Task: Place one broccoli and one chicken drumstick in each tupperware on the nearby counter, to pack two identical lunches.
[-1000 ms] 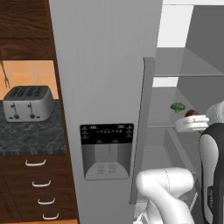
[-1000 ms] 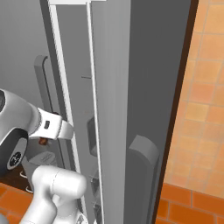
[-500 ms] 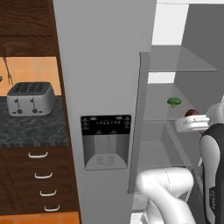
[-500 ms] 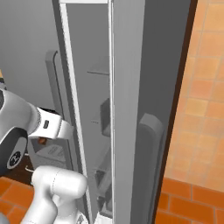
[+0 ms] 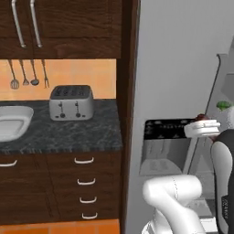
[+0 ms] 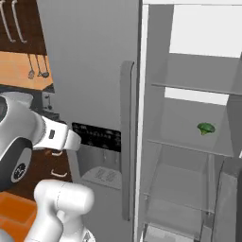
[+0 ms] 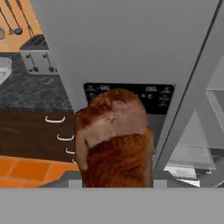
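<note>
Base has swung left: counter (image 5: 68, 132) with toaster (image 5: 71, 102) and tupperware (image 5: 11, 121) now visible. Gripper (image 7: 114, 173) clamped on chicken drumstick (image 7: 114, 140); one broccoli (image 6: 206, 128) remains in fridge (image 6: 189, 156). Drop-off comes next.

Toaster (image 5: 71, 102) and tupperware (image 5: 13, 121) sit on the counter (image 5: 68, 135).

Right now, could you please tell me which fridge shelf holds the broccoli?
The middle glass shelf: the broccoli sits towards its right side, below the top shelf and above the bottom shelf.
</note>
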